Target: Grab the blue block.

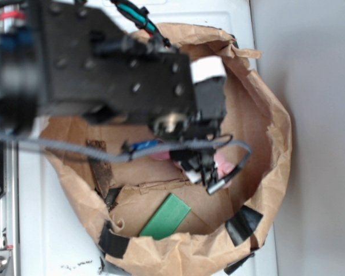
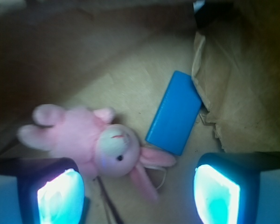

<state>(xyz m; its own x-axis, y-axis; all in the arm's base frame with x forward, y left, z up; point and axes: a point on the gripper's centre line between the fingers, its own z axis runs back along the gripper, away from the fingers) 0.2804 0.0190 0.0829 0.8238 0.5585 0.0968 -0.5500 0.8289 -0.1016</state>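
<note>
The blue block [image 2: 173,112] is a flat bright blue slab lying on the brown paper floor, tilted, its lower end touching the pink plush bunny's ear. My gripper [image 2: 139,196] hangs above it, open, with nothing between its glowing pads [image 2: 60,196]. The block lies ahead of the fingertips, nearer the right pad. In the exterior view the arm hides most of the block; only a blue sliver [image 1: 145,145] shows beneath the cable. There my gripper [image 1: 204,171] reaches down into the bag.
A crumpled brown paper bag [image 1: 276,149] rings the work area, and its wall [image 2: 233,93] rises just right of the block. The pink bunny [image 2: 98,140] lies left of it. A green slab [image 1: 165,217] and black tape patches [image 1: 243,224] sit near the front.
</note>
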